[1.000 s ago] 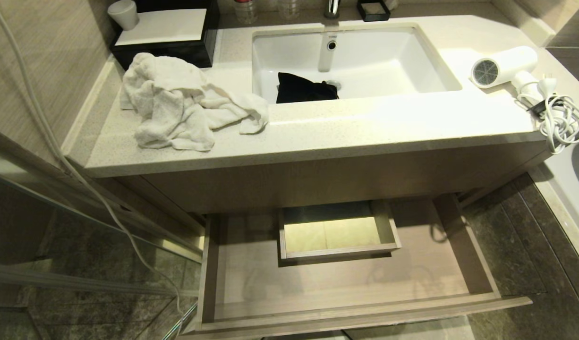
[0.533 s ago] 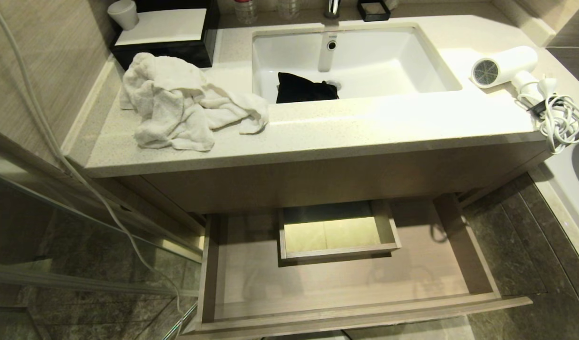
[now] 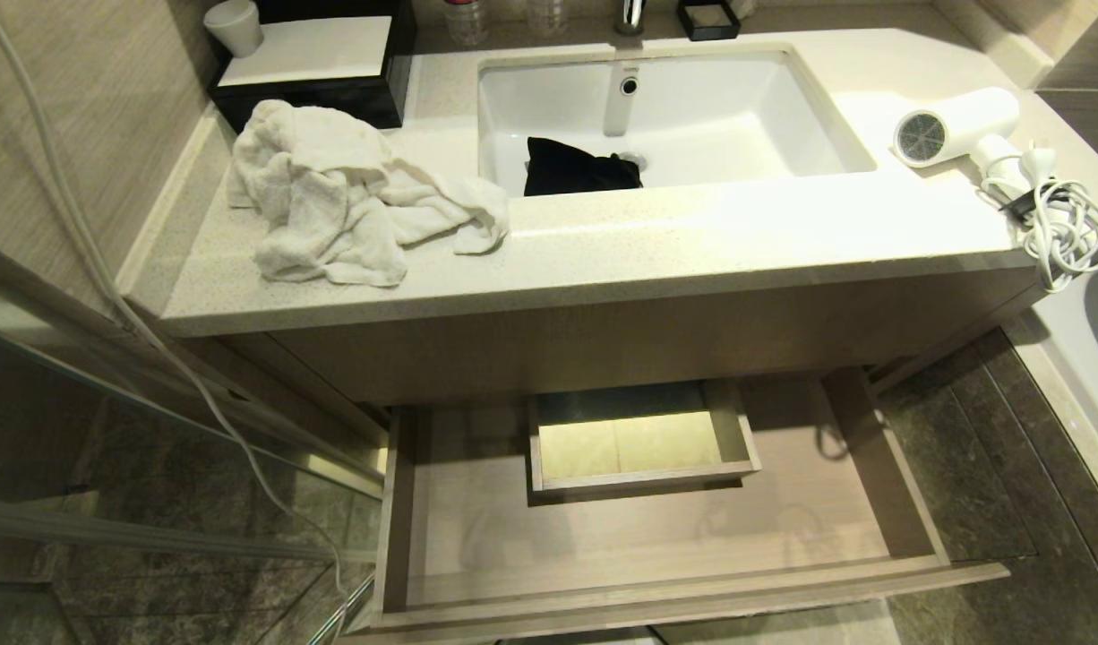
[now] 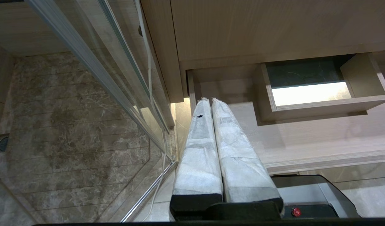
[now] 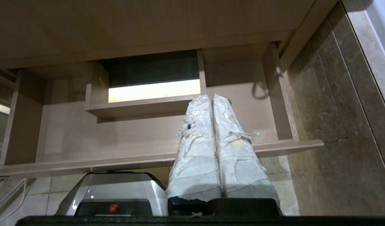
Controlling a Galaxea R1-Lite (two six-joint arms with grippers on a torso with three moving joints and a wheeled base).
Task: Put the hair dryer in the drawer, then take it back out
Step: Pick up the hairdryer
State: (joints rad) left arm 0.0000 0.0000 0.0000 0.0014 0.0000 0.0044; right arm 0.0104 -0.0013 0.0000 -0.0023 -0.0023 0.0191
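On the desk (image 3: 692, 242), at about two o'clock from the sink (image 3: 665, 116), the hair dryer (image 3: 956, 125) lies on its side with its cord (image 3: 1064, 228) in a loose heap just beside it.
Down at six o'clock the drawer (image 3: 656, 537) is pulled wide open, with only its boxed cut-out (image 3: 639, 439) showing inside. A white towel (image 3: 334, 197) is bunched up at ten o'clock on the desk, and something dark, maybe a cloth (image 3: 576, 168), sits in the sink. The left gripper (image 4: 208, 100) hangs low in front of the drawer with its wrapped fingers pressed together and nothing between them. The right gripper (image 5: 209, 97) hangs the same way, closed up and holding nothing.
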